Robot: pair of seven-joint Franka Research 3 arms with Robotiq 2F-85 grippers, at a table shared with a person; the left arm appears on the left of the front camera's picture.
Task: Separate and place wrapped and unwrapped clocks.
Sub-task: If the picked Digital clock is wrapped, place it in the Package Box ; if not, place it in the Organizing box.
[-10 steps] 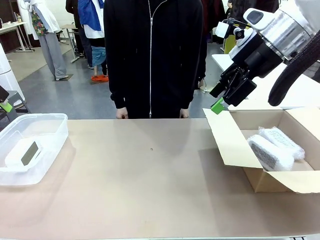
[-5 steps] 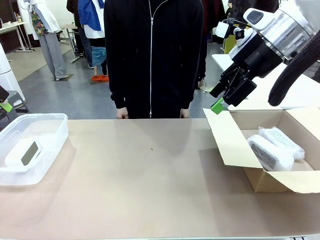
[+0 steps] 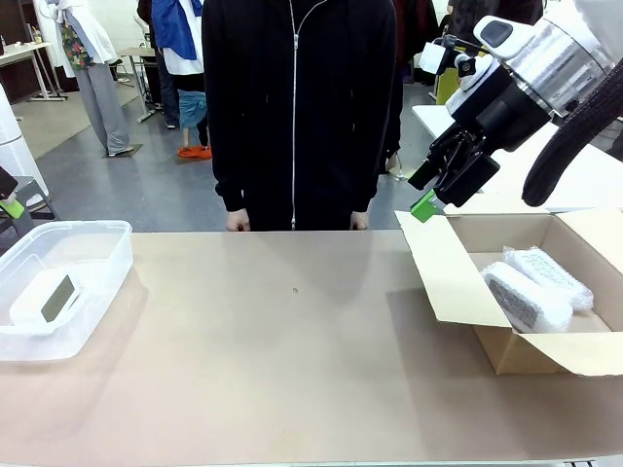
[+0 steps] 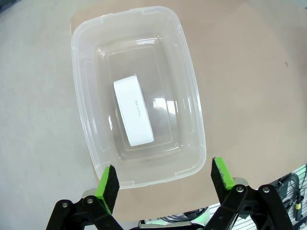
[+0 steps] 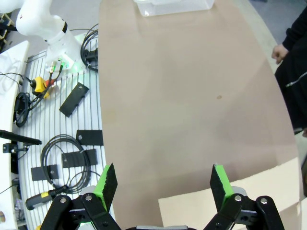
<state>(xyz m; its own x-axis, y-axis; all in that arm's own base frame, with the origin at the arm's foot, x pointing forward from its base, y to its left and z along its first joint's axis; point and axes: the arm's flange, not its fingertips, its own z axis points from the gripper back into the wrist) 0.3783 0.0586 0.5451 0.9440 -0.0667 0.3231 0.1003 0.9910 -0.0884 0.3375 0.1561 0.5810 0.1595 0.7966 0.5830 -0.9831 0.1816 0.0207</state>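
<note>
Tabletop [image 3: 292, 331] bare mid-span | right gripper [image 3: 425, 204] raised above carton [image 3: 545, 321] flap, fingers apart | left gripper [image 4: 163, 182] spread over bin [image 4: 192, 120]

You won't find any words or numbers here that you can read. The bare white clock [image 4: 134, 110] in the clear plastic bin [image 4: 189, 81] has a tiny grey line of print on its side, but it is too small and blurry for you to make out. The cardboard box [image 3: 450, 277] and the two bubble-wrapped bundles [image 3: 535, 287] inside it show you no print or labels at all.
</note>
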